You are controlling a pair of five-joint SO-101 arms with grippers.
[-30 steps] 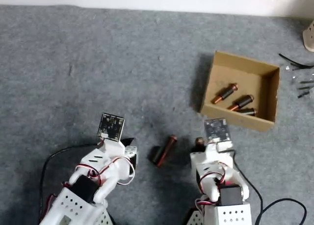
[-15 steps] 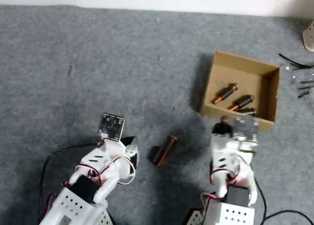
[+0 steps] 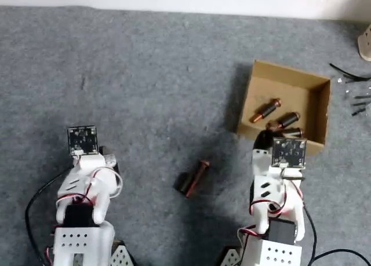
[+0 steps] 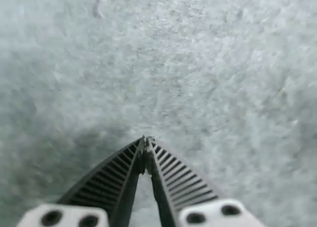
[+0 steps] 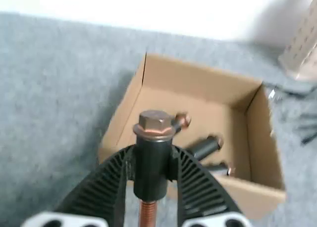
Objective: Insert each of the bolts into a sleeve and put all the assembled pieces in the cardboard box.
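Just short of the near wall of the open brown cardboard box (image 3: 290, 76), in the high view, the right gripper (image 3: 264, 139) carries a piece. Three black-sleeve-and-copper-bolt assemblies (image 3: 265, 110) lie inside the box. Another assembled black sleeve w/ copper bolt (image 3: 193, 178) lies on the grey felt table cover (image 3: 145, 75), well to the side of the box, between the two arms. The left arm sits far from the box, beyond that loose piece.

Left wrist view: left gripper (image 4: 147, 142) closed on nothing, tips touching, over bare felt.

Right wrist view: right gripper (image 5: 152, 155) clamped on a black cylindrical sleeve (image 5: 151, 172) w/ a copper hex-head bolt (image 5: 155, 124) through it, held upright, box (image 5: 203, 81) just ahead.

Step, as I judge it — drop-off of an assembled piece. Next move needs the piece carried over the near wall, then a release above the box floor, clear of the pieces inside; the loose one prob. follows.

Vs 1 s ago: right gripper went from beside the loose piece to the box wall; left arm drew off, farther from the box. Loose piece unmoved.
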